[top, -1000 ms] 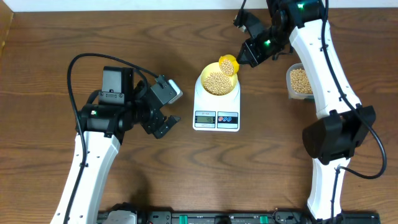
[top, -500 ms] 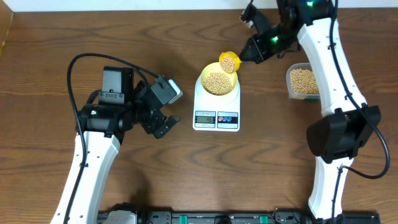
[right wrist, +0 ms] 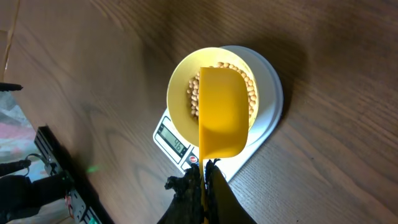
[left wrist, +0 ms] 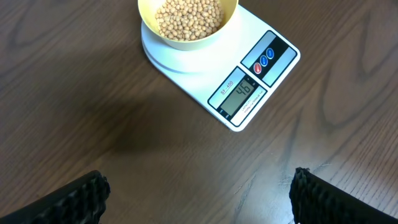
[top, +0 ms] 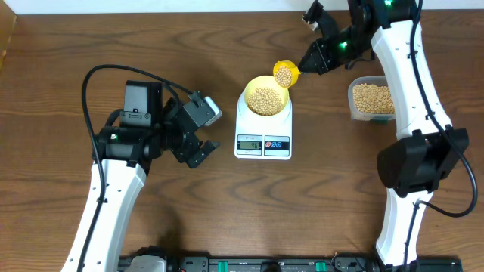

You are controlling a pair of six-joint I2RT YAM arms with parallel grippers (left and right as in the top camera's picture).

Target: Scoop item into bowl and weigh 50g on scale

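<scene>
- right fingers (right wrist: 210,190) clamped shut on the handle of the yellow scoop (right wrist: 221,118), which carries beans (top: 283,75) over the far rim of the bowl (top: 245,97)
- left fingers (left wrist: 81,196) wide open, empty, parked beside the scale (top: 262,145)
- bowl of beans sits on the scale, display looks like 46
- dumping the whole scoop overshoots; tilting at the rim spills beans onto the bench (top: 340,189)

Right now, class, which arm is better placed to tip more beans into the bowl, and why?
Right. The right gripper is shut on the loaded scoop at the bowl's rim; the left gripper is open, empty, beside the scale.
</scene>
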